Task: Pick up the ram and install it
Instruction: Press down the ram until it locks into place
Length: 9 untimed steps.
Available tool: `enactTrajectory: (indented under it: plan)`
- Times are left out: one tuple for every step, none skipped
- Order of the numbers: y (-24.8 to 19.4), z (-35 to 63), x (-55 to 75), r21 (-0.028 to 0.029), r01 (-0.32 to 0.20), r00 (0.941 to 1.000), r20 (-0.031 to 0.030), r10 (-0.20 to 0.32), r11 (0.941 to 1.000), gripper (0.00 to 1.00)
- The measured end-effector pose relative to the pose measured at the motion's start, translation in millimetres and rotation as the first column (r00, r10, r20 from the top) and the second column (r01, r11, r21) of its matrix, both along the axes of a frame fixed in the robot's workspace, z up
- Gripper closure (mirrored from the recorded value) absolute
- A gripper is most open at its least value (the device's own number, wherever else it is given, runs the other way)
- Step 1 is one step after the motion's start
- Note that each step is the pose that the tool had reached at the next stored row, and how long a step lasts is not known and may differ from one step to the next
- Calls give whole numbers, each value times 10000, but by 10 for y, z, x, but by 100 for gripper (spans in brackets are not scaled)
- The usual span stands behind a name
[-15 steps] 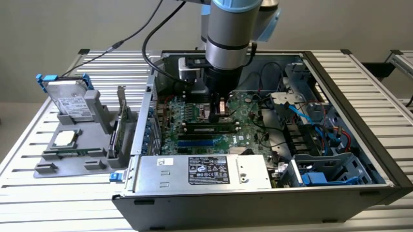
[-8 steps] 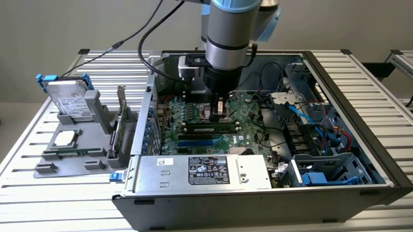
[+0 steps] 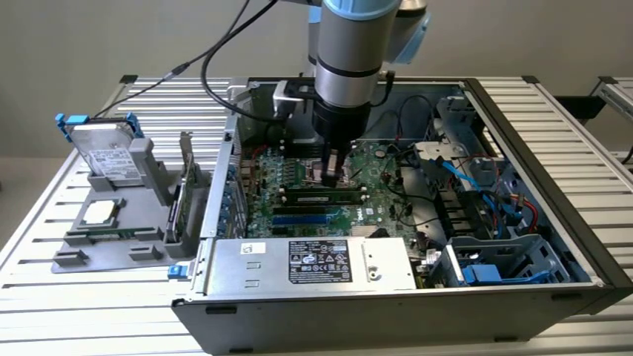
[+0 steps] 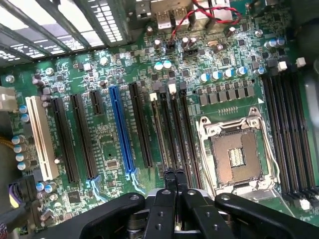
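1. Exterior view: arm reaches straight down into the open computer case (image 3: 554, 245), which lies on its side on the slatted worktop (image 3: 59, 297).
2. Tool (image 3: 331, 176) sits low over the motherboard (image 3: 296, 178), fingertips drawn narrow together, nothing gripped between them.
3. Ram (image 3: 319, 197): long green stick with dark chips, lying along a slot on the motherboard, directly under the tool tips; contact cannot be judged.
4. Power supply (image 3: 311, 265) with its label lies along the case's near edge.
5. Grey fixture (image 3: 109, 230) stands near the worktop's edge at the exterior view's left, carrying a hard drive (image 3: 104, 152).
6. Wrist view: tool (image 4: 174, 174) fingers pressed together above black memory slots (image 4: 172, 129), beside the empty CPU socket (image 4: 234, 157); blue slot (image 4: 122, 129) further off.
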<state>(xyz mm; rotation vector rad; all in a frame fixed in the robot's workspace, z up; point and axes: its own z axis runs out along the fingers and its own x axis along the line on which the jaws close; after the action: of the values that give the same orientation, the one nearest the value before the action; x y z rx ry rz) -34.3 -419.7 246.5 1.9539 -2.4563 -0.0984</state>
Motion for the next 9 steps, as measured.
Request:
enactTrajectory:
  plan:
    - [0,0,0,0,146,9999,2,-146,9999,90]
    - [0,0,0,0,285,9996,4,-285,9996,90]
    - [0,0,0,0,443,9990,6,-443,9990,90]
    - [0,0,0,1,591,9983,7,-591,9983,90]
    - [0,0,0,1,737,9973,8,-737,9973,90]
    - [0,0,0,1,882,9961,8,-882,9961,90]
    - [0,0,0,1,1019,9948,8,-1019,9948,90]
    - [0,0,0,0,1177,9930,8,-1177,9930,90]
    - [0,0,0,1,1325,9912,8,-1325,9912,90]
